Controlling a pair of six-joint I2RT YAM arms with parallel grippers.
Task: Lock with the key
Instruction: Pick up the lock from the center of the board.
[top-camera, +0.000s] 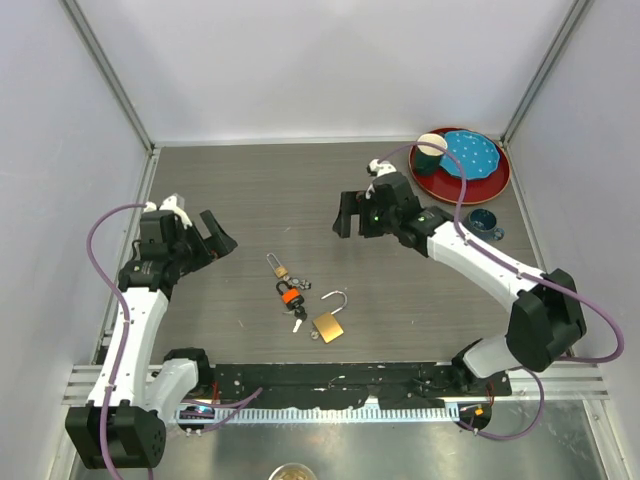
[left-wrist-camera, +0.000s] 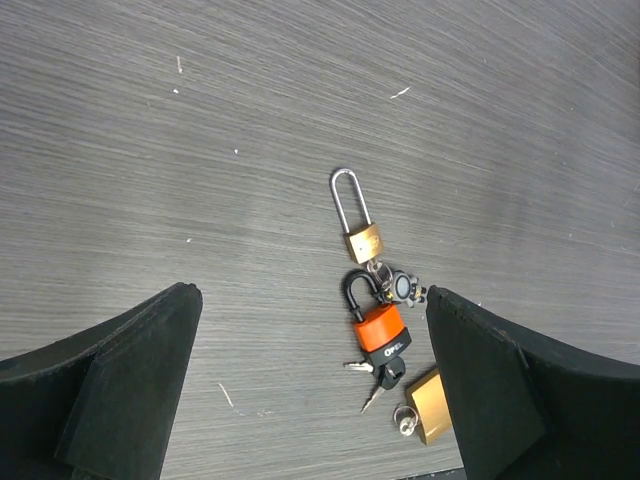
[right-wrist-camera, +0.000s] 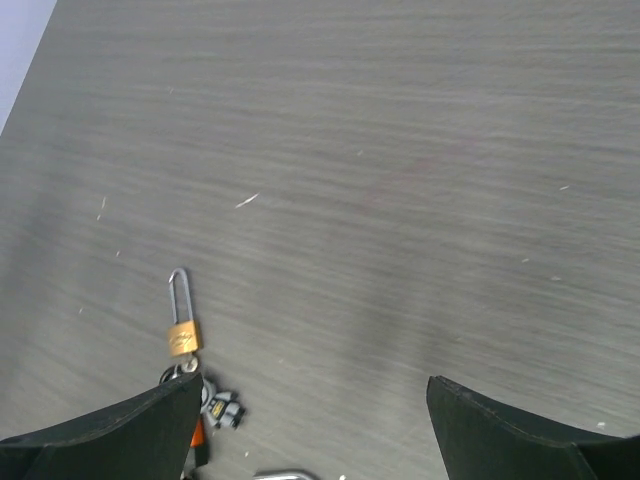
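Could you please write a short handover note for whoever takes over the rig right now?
Left gripper: open, empty, above the table left of the locks.
Right gripper: open, empty, beyond them to the right.
Things: three locks lie mid-table. They are the small brass padlock, the orange padlock and the large brass padlock, its shackle swung open. Keys lie beside them.
Done: nothing grasped.
Left: take a key, close the open shackle, lock it.

Both arms bend inward from the near edge. The left gripper (top-camera: 222, 232) and right gripper (top-camera: 356, 220) face centre, fingers (left-wrist-camera: 130, 390) spread wide.
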